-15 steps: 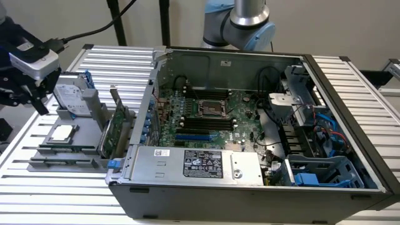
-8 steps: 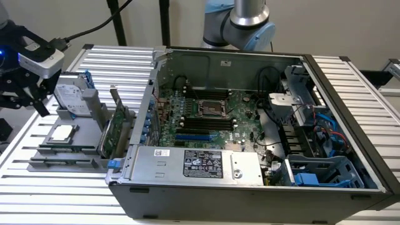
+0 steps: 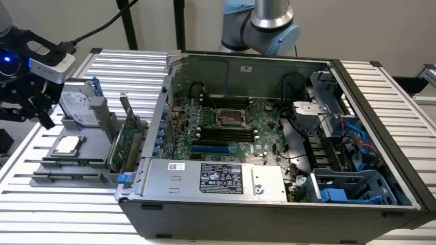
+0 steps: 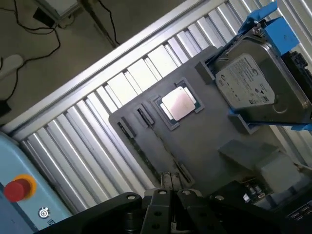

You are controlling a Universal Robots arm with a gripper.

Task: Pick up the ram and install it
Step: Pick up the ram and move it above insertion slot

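1. The gripper (image 3: 38,115) hangs over the grey tray (image 3: 41,179), at nine o'clock from the open computer case (image 3: 272,217).
2. It is clenched, its jaws drawn together.
3. Whether the ram sits between them, I cannot tell.

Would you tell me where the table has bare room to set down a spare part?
The table is bare in front of the tray, toward the camera, behind the hard drive up to the case, and along the case's side at the exterior view's right. The tray is crowded: hard drive, CPU, card.
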